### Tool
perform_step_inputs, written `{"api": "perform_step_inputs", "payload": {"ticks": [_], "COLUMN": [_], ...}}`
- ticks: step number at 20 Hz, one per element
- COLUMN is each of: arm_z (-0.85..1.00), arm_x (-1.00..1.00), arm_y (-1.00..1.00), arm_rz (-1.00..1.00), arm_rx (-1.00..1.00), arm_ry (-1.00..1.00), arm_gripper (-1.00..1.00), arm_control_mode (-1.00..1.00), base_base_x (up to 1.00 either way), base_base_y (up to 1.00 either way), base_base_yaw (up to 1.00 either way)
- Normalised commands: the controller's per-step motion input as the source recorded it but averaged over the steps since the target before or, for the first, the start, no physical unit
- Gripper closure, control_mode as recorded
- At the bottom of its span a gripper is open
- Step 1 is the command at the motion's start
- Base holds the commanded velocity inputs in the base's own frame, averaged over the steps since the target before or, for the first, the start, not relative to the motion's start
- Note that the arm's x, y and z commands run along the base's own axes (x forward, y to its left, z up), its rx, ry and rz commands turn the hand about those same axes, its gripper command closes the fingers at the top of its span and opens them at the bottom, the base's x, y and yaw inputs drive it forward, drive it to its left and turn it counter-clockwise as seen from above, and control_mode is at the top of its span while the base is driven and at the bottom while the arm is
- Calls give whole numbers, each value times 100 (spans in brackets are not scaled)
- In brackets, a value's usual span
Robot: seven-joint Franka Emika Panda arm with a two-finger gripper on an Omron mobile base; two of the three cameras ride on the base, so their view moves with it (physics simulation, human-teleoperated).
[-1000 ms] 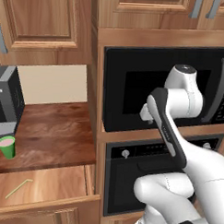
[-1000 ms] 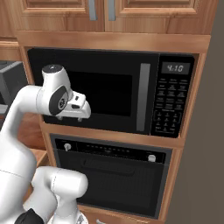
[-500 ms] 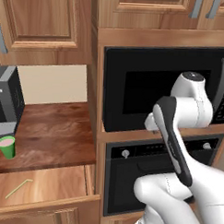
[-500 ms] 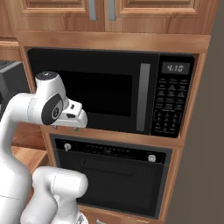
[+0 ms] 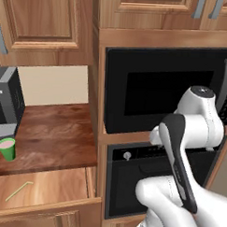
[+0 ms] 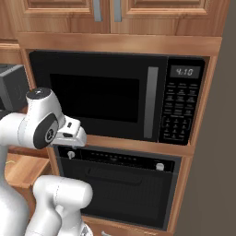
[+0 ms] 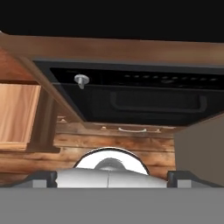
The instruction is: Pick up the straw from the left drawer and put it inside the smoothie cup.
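Left base view: straw (image 5: 18, 191) is lying flat in the left drawer (image 5: 51, 197), lower left of frame. The drawer is standing pulled open under the counter (image 5: 49, 136), its light-wood floor showing. Straw is running diagonally, bent end toward upper right, nothing touching it. Smoothie cup (image 5: 6, 148) is sitting upright on the dark wood counter at left edge, mid-height, pinkish contents visible, just in front of the grey coffee machine (image 5: 6, 101) & well apart from the straw.

Arm is occupying lower right of left base view, elbow folded in front of the oven (image 5: 131, 181); white wrist joint is sitting before the microwave (image 5: 158, 89). In right base view the arm is rising at lower left, w/ the hand (image 6: 69, 133) pointing right toward the oven's control strip, below the microwave door. Clock on microwave panel (image 6: 185, 72) is reading 4:10.

Hand view: camera is looking at the oven (image 7: 131, 98) front across middle of frame, a knob (image 7: 81, 79) at upper left, drawer interior (image 7: 17, 113) at left edge. Gripper: fingertips visible at bottom left and right, wide apart, so jaws are open. Nothing seen held.
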Motion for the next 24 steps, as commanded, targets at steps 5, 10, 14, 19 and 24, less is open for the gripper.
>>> {"api": "perform_step_inputs", "payload": {"ticks": [5,10,14,19,24], "arm_z": [15,19,8,0,0], "arm_x": [22,26,21,3,1], "arm_y": [0,0,0,-2,0], "arm_rz": [-2,0,0,0,0], "arm_rx": [0,0,0,0,0], "arm_ry": [0,0,3,0,0], "arm_gripper": [-100,-100,-100,-100,-100], "arm_control_mode": [-100,-100,-100,-100,-100], "base_base_x": [0,0,0,0,0], "base_base_y": [0,0,0,0,0], "base_base_yaw": [0,0,0,0,0]}}
